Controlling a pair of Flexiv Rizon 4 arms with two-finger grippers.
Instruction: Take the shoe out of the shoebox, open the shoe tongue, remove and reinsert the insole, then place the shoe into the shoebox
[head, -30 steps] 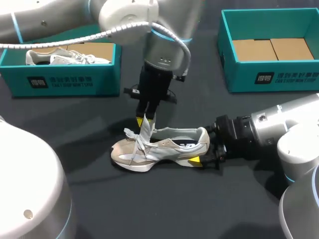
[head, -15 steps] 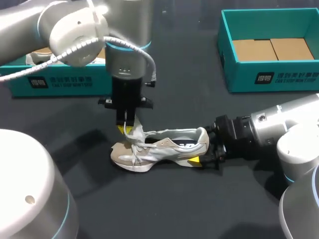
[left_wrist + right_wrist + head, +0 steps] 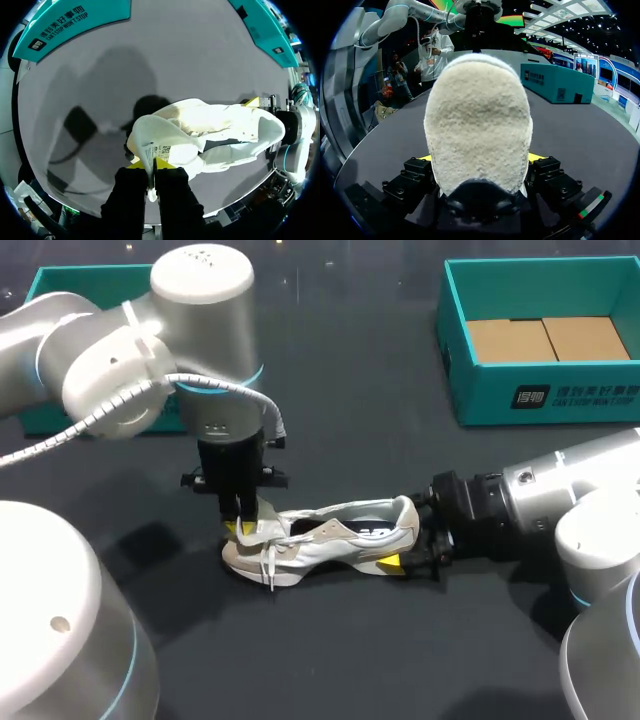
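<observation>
The shoe [image 3: 325,537] was a cream and beige sneaker with loose white laces, standing on its sole on the dark surface [image 3: 380,660] near the middle. Its toe pointed toward my left arm and its fuzzy cream heel [image 3: 477,130] toward my right. One lace hung down over its near side.

The left tool [image 3: 243,528] came down from above at the toe end. Its fingers were almost together, pinching the white tongue [image 3: 156,142], which was folded forward over the toe with its printed label showing. The right tool [image 3: 405,542] lay low along the surface, its fingers spread wide and clamped on the heel from both sides, with a yellow tip against each flank.

The right shoebox [image 3: 560,395], teal and open, with a brown cardboard floor, stood well apart at the far right. The left shoebox [image 3: 90,273] sat at the far left, mostly hidden behind my left arm. Dark surface lay between the shoe and both boxes.
</observation>
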